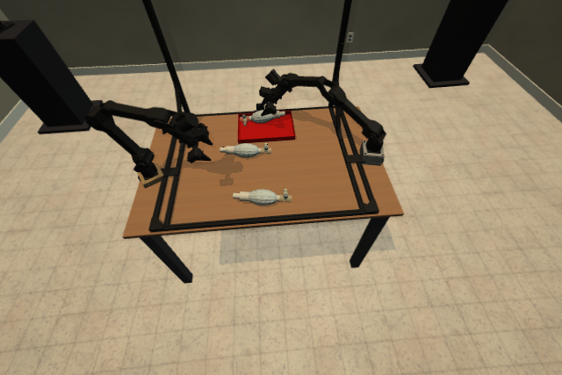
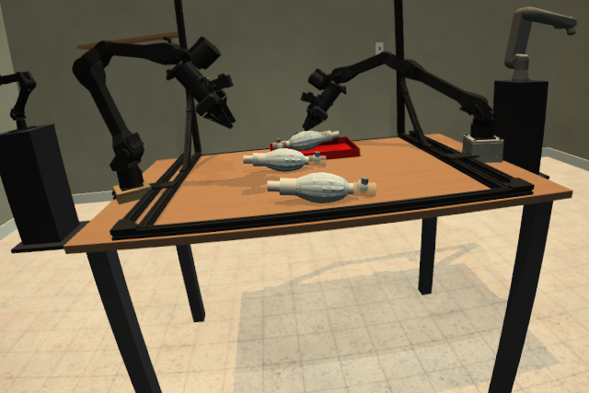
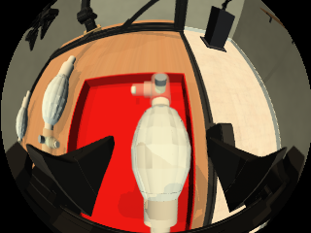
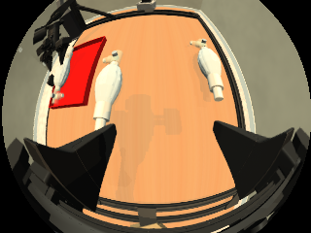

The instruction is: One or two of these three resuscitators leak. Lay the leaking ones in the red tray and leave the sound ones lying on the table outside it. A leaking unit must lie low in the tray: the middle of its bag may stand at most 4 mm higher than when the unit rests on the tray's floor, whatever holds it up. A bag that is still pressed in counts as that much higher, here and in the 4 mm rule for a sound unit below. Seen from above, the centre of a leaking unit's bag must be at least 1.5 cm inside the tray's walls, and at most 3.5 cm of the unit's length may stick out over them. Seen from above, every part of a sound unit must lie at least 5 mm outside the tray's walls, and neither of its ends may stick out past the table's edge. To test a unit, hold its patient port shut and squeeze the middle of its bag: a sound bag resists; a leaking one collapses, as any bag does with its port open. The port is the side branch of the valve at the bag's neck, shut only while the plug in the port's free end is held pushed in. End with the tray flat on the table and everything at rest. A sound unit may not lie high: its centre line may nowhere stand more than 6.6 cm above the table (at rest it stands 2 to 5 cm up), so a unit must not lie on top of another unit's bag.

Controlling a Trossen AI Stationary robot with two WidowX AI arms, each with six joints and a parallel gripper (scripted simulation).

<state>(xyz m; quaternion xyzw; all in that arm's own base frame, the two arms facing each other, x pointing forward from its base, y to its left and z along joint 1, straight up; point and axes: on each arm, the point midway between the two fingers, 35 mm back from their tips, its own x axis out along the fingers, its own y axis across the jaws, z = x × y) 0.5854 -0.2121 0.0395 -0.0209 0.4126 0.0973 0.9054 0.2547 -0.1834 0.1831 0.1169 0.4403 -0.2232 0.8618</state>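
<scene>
Black left hand (image 1: 266, 110) (image 2: 306, 127) (image 3: 160, 133) slants down over the tray (image 1: 266, 139) (image 2: 340, 156) (image 3: 77, 114) (image 4: 93, 70), right hand (image 1: 210, 152) (image 2: 232, 125) (image 4: 165, 124) above table (image 1: 317, 171) (image 2: 404, 169) (image 3: 121, 53) (image 4: 155, 73), both apart.

Open tabletop (image 1: 313, 171) (image 2: 404, 169) (image 4: 155, 73) separates the two outside resuscitators (image 1: 246, 150) (image 2: 285, 159) (image 4: 108, 87).

1. One resuscitator (image 1: 259, 117) (image 2: 307, 140) (image 3: 161, 150) (image 4: 61, 73) tilts in the red tray (image 1: 284, 133) (image 2: 349, 152) (image 3: 97, 112) (image 4: 83, 78).
2. Second resuscitator (image 1: 246, 149) (image 2: 285, 159) (image 3: 55, 99) (image 4: 108, 87): just before the tray.
3. Third resuscitator (image 1: 262, 197) (image 2: 323, 187) (image 3: 21, 116) (image 4: 210, 65): farther before it.
4. Left gripper (image 1: 268, 110) (image 2: 306, 126) (image 3: 161, 136) (image 4: 56, 68): above the tray.
</scene>
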